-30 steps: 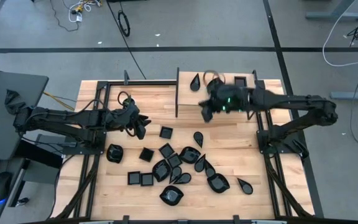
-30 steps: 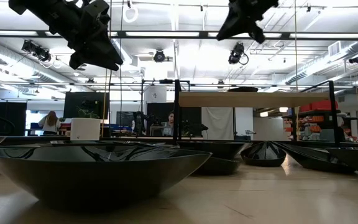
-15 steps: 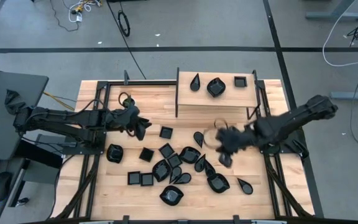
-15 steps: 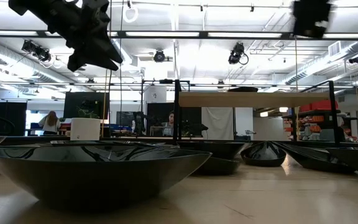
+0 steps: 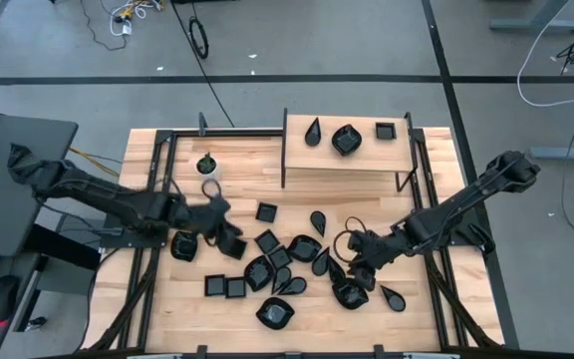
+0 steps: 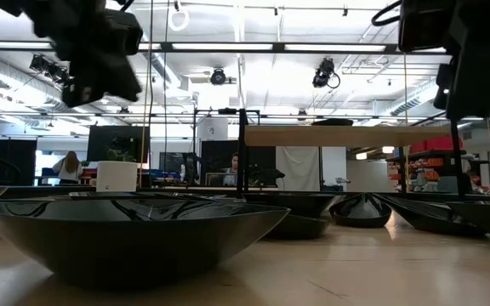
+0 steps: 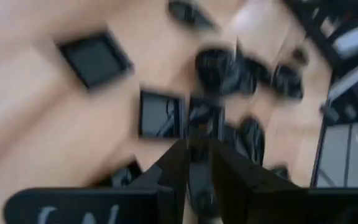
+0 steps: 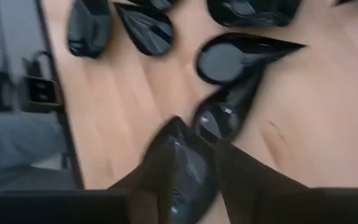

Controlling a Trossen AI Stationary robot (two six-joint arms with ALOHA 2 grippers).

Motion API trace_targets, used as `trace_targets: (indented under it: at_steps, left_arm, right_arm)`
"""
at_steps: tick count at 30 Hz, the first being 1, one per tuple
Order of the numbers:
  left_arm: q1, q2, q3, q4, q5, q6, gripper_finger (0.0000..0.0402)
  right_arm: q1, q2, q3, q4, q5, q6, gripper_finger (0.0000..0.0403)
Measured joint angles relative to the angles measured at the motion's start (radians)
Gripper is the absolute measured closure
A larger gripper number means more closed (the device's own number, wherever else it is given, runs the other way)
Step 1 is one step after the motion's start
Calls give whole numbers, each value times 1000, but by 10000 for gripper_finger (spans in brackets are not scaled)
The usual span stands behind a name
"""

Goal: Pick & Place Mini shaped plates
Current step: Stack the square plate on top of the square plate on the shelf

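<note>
A: Left arm, pose?
B: Reaches from the table's left edge toward the middle, forearm angled slightly to the near side. Left gripper (image 5: 229, 235) sits well above the table; its fingers (image 7: 173, 171) show a narrow gap.

A: Right arm?
B: Stretched from the right edge diagonally inward, elbow high. Right gripper (image 5: 357, 261) is raised too; its fingers (image 8: 160, 165) stand slightly apart.

Both arms are matte black, built of slim tubular links joined by chunkier rounded joints, with thin black cables looping loose near each wrist. The left tool (image 5: 229, 239) and right tool (image 5: 359, 274) each end in two dark, flat, tapering fingers (image 7: 169, 177), whose smooth faces show a faint sheen.
</note>
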Motion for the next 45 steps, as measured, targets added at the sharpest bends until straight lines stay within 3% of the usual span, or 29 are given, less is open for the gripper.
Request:
trace_targets:
  at_steps: [6, 10, 17, 22, 27, 37, 45]
  left_arm:
    - [-54, 123, 1, -180, 26, -344, 353]
    - [-54, 175, 1, -299, 83, -531, 326]
    - [-54, 255, 1, -254, -31, -531, 262]
    - [-54, 320, 1, -220, -25, -528, 256]
    - [-56, 361, 1, -179, -4, -504, 290]
    - [-56, 363, 2, -156, -3, -466, 394]
    - [-44, 353, 119, -259, 1, -340, 398]
  right_arm:
    - [-6, 0, -21, 45, 62, -10, 259]
    - [-18, 0, -21, 46, 88, -51, 258]
    - [-48, 0, -21, 64, 180, -62, 266]
    - [-61, 0, -21, 83, 179, -60, 276]
    - [-61, 0, -21, 88, 180, -60, 285]
    - [-61, 0, -21, 121, 180, -60, 291]
    - [-108, -107, 13, 128, 172, -129, 300]
